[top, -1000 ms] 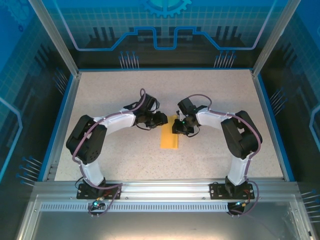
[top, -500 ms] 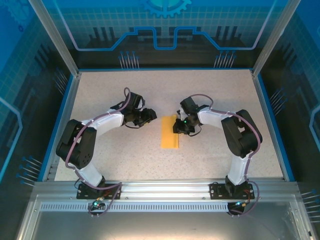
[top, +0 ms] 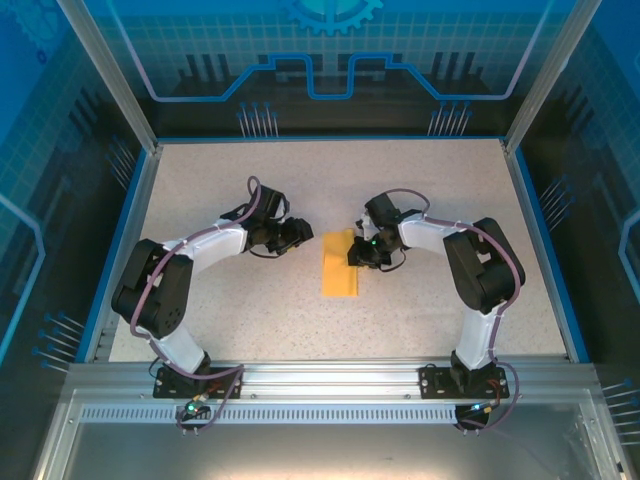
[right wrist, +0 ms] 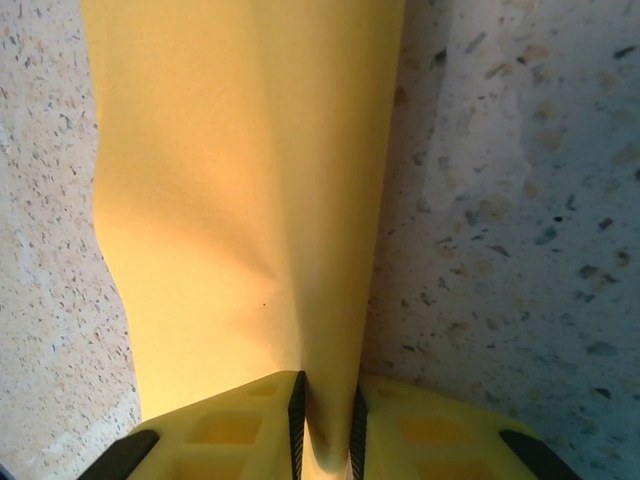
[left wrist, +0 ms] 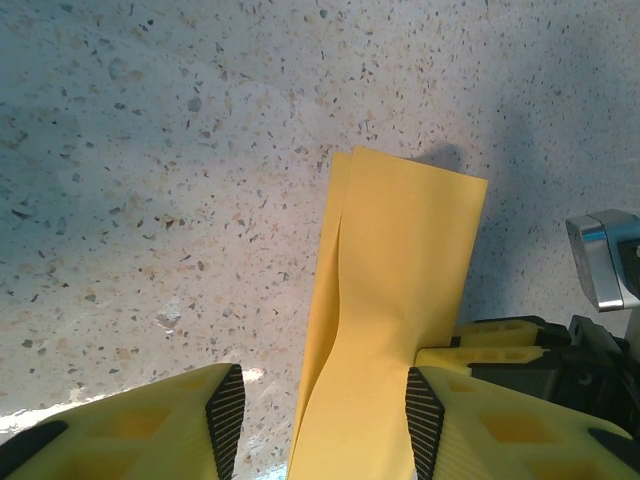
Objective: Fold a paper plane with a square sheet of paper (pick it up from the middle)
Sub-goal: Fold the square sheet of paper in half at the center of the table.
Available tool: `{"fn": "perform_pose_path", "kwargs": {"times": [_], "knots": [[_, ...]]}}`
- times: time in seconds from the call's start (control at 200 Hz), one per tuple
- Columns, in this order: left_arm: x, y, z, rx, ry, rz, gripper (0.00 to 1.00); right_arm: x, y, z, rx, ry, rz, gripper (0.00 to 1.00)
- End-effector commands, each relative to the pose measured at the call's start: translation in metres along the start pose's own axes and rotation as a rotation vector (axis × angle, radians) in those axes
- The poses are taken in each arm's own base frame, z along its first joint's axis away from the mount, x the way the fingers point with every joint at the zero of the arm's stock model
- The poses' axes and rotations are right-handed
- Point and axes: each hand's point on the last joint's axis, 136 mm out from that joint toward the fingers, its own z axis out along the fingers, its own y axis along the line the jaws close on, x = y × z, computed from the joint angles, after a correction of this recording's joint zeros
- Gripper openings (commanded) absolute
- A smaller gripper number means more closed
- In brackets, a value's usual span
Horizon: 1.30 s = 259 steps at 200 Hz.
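Observation:
The square sheet of paper lies on the table as an orange-yellow folded rectangle, long side running near to far. My right gripper is at its right edge, shut on a raised fold of the paper; the pinch shows at my right gripper. My left gripper hovers just left of the sheet's far end, open. In the left wrist view the paper runs up between my left gripper's spread fingers without being pinched, and the right gripper's yellow fingers touch its right edge.
The speckled tabletop is bounded by a blue rim and dark, blue-patterned enclosure walls. An aluminium rail with both arm bases runs along the near edge.
My left arm drew back to the left, away from the paper, and has held still for the last half second. The right gripper stays on the paper's right edge.

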Motion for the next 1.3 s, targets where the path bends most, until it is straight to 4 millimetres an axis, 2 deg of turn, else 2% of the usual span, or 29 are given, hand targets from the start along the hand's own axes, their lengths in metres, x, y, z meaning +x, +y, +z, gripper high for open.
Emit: {"fn": "perform_pose_path", "kwargs": {"times": [0.0,0.26,0.565,0.955,1.29], "knots": [[0.003,0.001,-0.005,0.001,0.002,-0.013,0.51,0.005,-0.014,0.011,0.020,0.027,0.005,0.25],[0.004,-0.005,-0.004,0.023,0.019,-0.006,0.51,0.007,-0.017,0.013,0.072,0.050,-0.047,0.29],[0.008,-0.014,0.001,0.074,0.059,0.008,0.51,0.010,-0.019,0.018,0.111,0.078,-0.106,0.30],[0.017,-0.017,0.012,0.088,0.099,0.015,0.50,0.010,-0.026,0.024,0.139,0.079,-0.071,0.27],[0.022,-0.023,0.017,0.101,0.122,0.023,0.50,0.011,-0.029,0.026,0.142,0.085,-0.060,0.30]]}}
